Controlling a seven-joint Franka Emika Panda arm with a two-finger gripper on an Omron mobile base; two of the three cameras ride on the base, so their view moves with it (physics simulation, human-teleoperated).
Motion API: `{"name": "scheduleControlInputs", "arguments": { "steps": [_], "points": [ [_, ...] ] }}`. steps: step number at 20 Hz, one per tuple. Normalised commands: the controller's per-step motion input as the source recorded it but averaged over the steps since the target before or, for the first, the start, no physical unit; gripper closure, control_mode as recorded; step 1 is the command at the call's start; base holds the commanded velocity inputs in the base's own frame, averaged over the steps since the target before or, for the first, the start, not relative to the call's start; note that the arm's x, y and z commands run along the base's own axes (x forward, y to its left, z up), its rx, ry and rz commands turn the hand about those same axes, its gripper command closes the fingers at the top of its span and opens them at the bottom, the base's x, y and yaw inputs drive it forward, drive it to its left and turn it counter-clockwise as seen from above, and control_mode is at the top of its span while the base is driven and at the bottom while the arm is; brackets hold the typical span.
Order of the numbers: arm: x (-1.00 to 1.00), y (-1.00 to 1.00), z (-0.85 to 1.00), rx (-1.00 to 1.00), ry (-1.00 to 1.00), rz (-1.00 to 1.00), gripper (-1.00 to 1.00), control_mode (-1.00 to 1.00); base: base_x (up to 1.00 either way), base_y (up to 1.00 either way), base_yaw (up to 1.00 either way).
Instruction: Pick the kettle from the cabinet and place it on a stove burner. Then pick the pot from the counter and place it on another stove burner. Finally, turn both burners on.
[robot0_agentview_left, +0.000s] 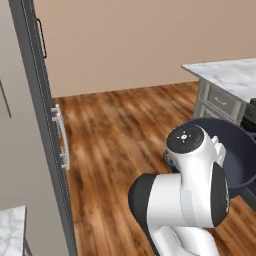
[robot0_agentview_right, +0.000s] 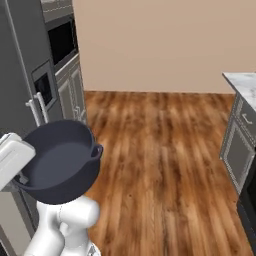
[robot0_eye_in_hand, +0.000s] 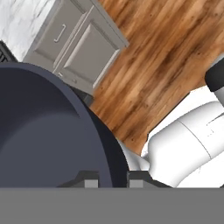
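one pot (robot0_agentview_right: 57, 160), two counters (robot0_agentview_left: 227, 75), one refrigerator (robot0_agentview_right: 25, 80), one microwave (robot0_agentview_right: 62, 40)

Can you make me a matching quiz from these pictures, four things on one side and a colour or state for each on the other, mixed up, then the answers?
Things:
1. pot
2. floor
3. counter
4. claw

Colour or state:
A. white marble with grey veins
B. shut on the rim of the pot
C. dark blue-grey, carried in the air
D. brown wooden planks

Right pairs: 1-C, 2-D, 3-A, 4-B
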Motion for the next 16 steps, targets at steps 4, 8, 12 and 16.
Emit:
{"name": "scheduleControlInputs", "arguments": {
  "steps": [4,8,12,16],
  "points": [
    [0.00,0.00,0.00,0.00,0.00,0.00,1.00,1.00,-0.07,-0.33,-0.33],
    [0.00,0.00,0.00,0.00,0.00,0.00,1.00,1.00,-0.03,-0.32,-0.34],
    [0.00,0.00,0.00,0.00,0.00,0.00,1.00,1.00,-0.02,-0.28,-0.34],
    [0.00,0.00,0.00,0.00,0.00,0.00,1.00,1.00,0.00,-0.20,-0.33]
  ]
}}
